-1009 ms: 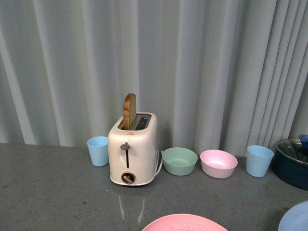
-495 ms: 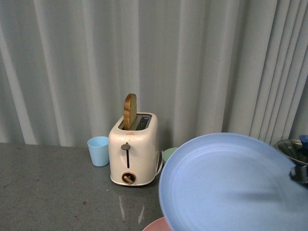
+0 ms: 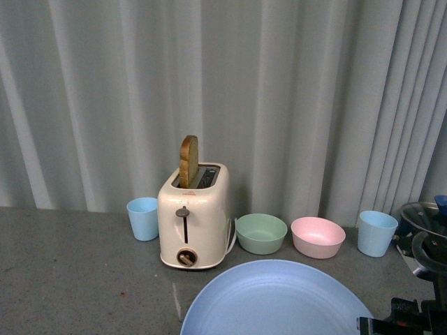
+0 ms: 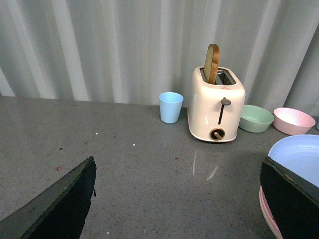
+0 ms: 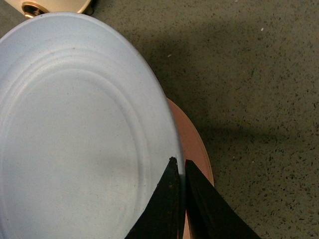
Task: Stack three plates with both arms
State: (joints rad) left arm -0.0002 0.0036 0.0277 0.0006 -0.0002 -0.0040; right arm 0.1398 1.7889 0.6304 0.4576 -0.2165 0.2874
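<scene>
Fingers of the right gripper pinch the blue plate by its rim above the pink plate, so it should centre the rims and lower flat before letting go.

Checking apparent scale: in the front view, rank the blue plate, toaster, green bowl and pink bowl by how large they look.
1. blue plate, though it is nearest the camera
2. toaster
3. green bowl and pink bowl look alike; no ranking.

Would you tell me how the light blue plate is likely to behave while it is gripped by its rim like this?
The light blue plate keeps its flat round shape, so it is probably stiff. The right gripper pinches only its rim, so it may tilt or pivot. Its matte surface probably resists slipping; it hangs over the pink plate.
</scene>
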